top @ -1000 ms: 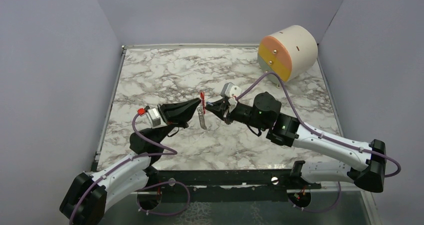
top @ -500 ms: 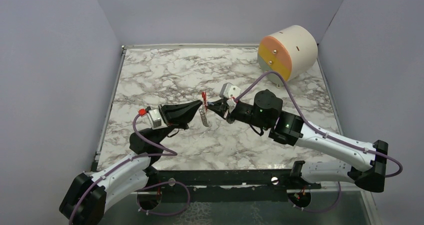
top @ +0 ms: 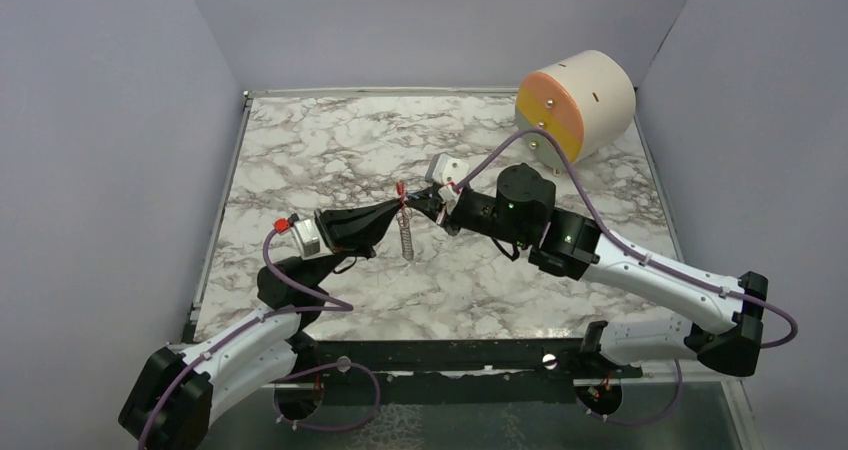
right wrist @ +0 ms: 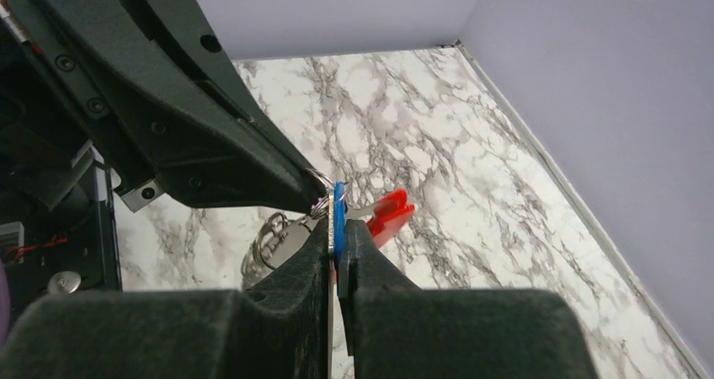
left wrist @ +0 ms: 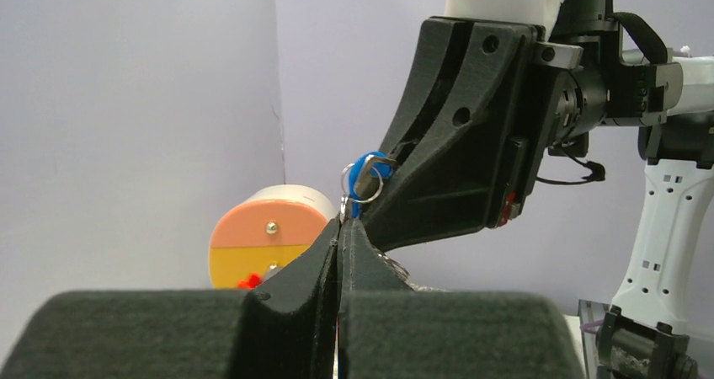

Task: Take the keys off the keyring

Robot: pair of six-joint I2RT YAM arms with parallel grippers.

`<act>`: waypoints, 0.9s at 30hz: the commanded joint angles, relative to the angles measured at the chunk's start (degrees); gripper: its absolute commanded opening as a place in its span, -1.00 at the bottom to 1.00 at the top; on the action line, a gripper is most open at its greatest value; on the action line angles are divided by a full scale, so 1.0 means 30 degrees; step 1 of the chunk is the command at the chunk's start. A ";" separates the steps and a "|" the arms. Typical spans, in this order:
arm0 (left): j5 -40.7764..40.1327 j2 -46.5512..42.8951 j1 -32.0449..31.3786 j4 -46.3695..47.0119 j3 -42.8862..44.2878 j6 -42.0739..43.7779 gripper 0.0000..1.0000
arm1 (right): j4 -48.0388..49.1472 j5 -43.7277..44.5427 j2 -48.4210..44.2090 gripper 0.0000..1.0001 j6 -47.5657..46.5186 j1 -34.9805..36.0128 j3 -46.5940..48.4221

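Over marble table point(top: 300, 160): ridged grey keyring point(top: 406, 238), blue key point(right wrist: 338, 204).

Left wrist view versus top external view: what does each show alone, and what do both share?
Only the left wrist view clearly shows the blue key, at the tip of the right gripper. Only the top external view shows the grey ridged keyring hanging below the tips. Both show the left gripper shut, tip to tip with the right one, and the cream cylinder.
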 commanded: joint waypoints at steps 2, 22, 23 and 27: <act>0.0578 0.0318 0.0065 -0.1008 -0.0065 -0.0020 -1.00 | 0.1378 -0.0074 0.0861 -0.98 -0.0605 0.0059 0.2850; -0.0309 -0.0484 -0.0085 -0.4134 0.0384 0.1691 -0.54 | -0.1473 0.3343 0.1936 -0.98 -0.0801 0.0589 0.4248; -0.0110 -0.0648 -0.0085 -0.4159 0.0341 0.1722 -0.51 | -0.1327 0.3502 0.1861 -0.98 -0.0845 0.0575 0.4122; 0.0873 -0.1448 -0.0085 -0.4192 0.0330 0.1690 -0.42 | -0.0945 0.3839 0.1535 -0.98 -0.0929 0.0590 0.3777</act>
